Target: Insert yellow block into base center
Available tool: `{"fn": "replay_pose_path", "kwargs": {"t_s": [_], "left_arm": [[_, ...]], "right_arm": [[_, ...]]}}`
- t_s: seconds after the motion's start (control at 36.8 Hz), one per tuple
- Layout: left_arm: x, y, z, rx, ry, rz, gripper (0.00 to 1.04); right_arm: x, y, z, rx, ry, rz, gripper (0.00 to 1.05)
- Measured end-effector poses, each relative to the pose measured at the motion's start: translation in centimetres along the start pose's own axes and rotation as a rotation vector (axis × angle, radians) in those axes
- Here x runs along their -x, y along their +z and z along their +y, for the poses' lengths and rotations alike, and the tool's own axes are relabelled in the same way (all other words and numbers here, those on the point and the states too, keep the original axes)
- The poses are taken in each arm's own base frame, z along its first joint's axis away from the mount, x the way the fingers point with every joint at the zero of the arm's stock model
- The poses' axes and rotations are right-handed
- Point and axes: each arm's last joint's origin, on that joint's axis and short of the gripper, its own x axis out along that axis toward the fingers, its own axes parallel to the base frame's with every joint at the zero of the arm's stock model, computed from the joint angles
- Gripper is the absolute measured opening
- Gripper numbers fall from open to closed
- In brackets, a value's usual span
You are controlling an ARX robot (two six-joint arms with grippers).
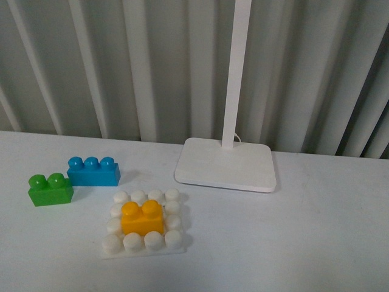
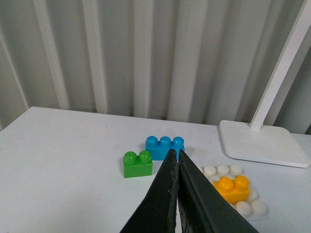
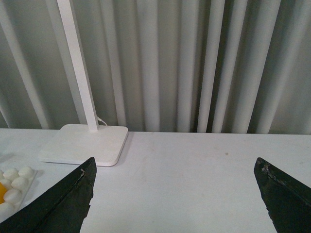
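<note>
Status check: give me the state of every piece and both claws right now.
yellow block: seated on the base's centre studs
base: flat on table
green brick: loose, upright
blue brick: loose, upright
left claw: shut, empty
right claw: open, empty

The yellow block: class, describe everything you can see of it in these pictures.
The yellow block is a small, glossy yellow-orange plastic brick with two rounded studs on top. It stands upright on the middle of the base, a white studded plate, with white studs showing all around it. Neither gripper touches it. The left wrist view shows it likewise seated on the plate.
</note>
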Motion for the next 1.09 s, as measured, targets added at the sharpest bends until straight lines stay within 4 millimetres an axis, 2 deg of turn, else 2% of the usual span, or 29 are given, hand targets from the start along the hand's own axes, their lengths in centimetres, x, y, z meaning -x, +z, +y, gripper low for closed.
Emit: {"fn": "replay_pose_path", "kwargs": {"t_s": [0.35,1.03,1.06,1.09], "left_arm": [[1.3,-0.3,0.0,0.000,0.000,0.008,0.04],[1.3,-0.3,0.0,0.000,0.000,0.007,0.04],[1.3,-0.3,0.0,0.001,0.000,0.007,0.04],[1.3,-0.3,0.0,0.000,0.000,0.007,0.11]], "right_arm": [[0.0,0.0,0.0,0.000,0.000,0.000,0.95],[0.0,0.0,0.0,0.000,0.000,0.000,0.95],[0.0,0.0,0.0,0.000,0.000,0.000,0.95],[0.0,0.0,0.0,0.000,0.000,0.000,0.95]]}}
